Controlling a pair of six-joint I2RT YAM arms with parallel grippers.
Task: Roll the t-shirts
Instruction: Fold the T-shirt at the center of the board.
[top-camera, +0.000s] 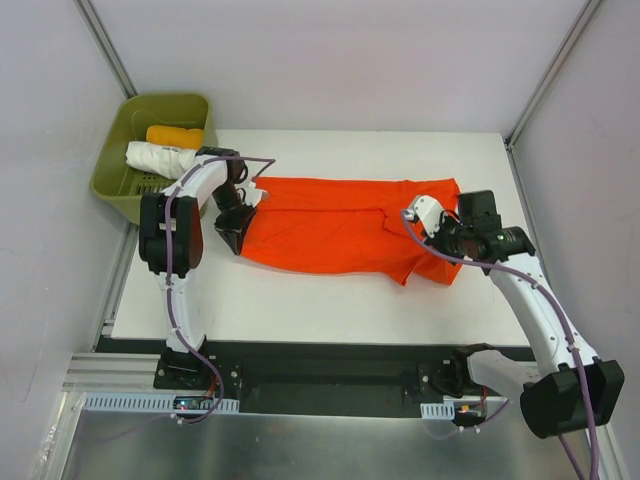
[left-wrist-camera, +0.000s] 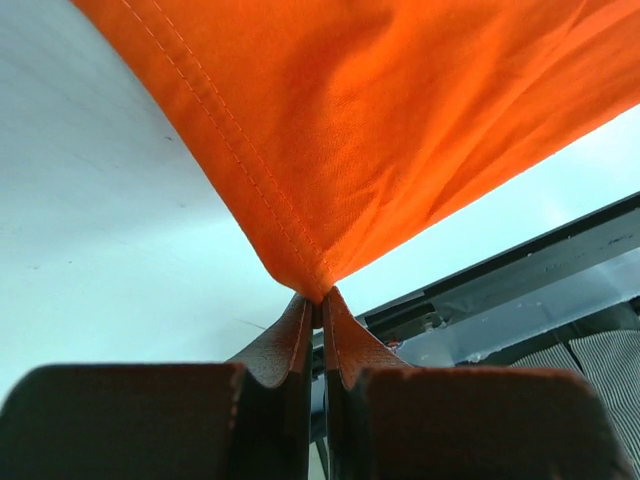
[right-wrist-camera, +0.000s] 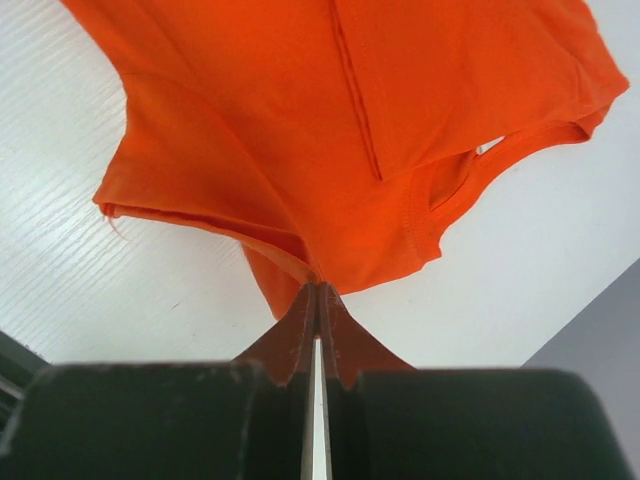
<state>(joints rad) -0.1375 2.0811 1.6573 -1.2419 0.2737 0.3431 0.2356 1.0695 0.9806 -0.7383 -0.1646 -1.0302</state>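
**A:** What sits at the far left corner of the flat white table (top-camera: 300, 300)?

**B:** An olive-green plastic bin (top-camera: 115, 190) with slotted walls. Inside it an orange roll of cloth (top-camera: 175, 136) lies against a white roll of cloth (top-camera: 160, 158), the orange one farther from the table's near edge.

**A:** And the left gripper (top-camera: 240, 238)?

**B:** It is over the table's left part, low to the surface. Its wrist view shows the left gripper (left-wrist-camera: 315, 298) pinched tight on a stitched corner of the hem, barely a gap between the jaws, and the cloth drawn up from the table into a point.

**A:** Where is the garment itself?

**B:** The bright red-orange short-sleeved t-shirt (top-camera: 340, 235) of thin cloth lies lengthwise across the middle of the table, hem toward the table's left side and neck toward its right side. It looks folded in along its length, with a seam line running through the middle. Up close, the t-shirt (left-wrist-camera: 380, 120) is smooth near the hem, and the t-shirt (right-wrist-camera: 330, 120) is more rumpled at the collar end.

**A:** The right gripper (top-camera: 412, 222)?

**B:** It is over the table's right part. The right gripper (right-wrist-camera: 316, 290) is clamped on a fold of the cloth beside the round neck opening, with its jaws closed together on the fabric.
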